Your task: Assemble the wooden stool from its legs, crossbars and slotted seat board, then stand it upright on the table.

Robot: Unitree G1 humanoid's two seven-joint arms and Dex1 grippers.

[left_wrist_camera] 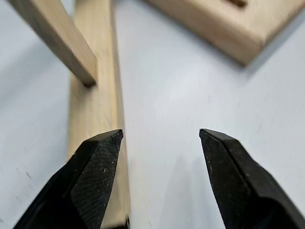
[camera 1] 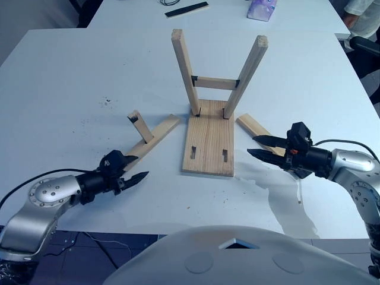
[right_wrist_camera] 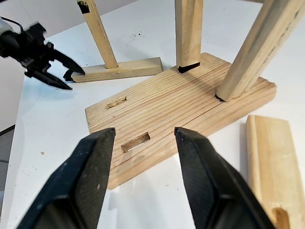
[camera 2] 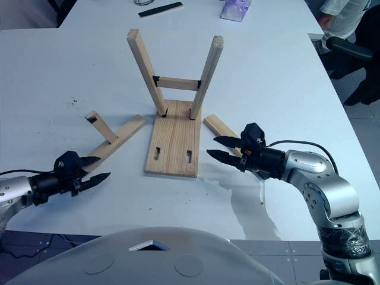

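Observation:
The slotted seat board (camera 1: 209, 139) lies flat mid-table. Two legs (camera 1: 185, 71) joined by a crossbar (camera 1: 215, 83) stand in its far slots; its two near slots (camera 1: 193, 151) are empty. A loose leg (camera 1: 153, 138) with a short crossbar (camera 1: 141, 126) sticking up lies to the board's left. Another loose leg (camera 1: 254, 126) lies to its right. My left gripper (camera 1: 141, 166) is open, low over the table at the near end of the left loose leg (left_wrist_camera: 95, 95). My right gripper (camera 1: 252, 145) is open beside the board's right edge, holding nothing, with the board (right_wrist_camera: 181, 100) just beyond its fingertips.
A black strip (camera 1: 186, 9) and a purple packet (camera 1: 261, 9) lie at the table's far edge. A shiny wet-looking patch (camera 1: 285, 202) spreads under my right arm. Dark specks (camera 1: 105, 101) mark the left side. The table's front edge runs just below both arms.

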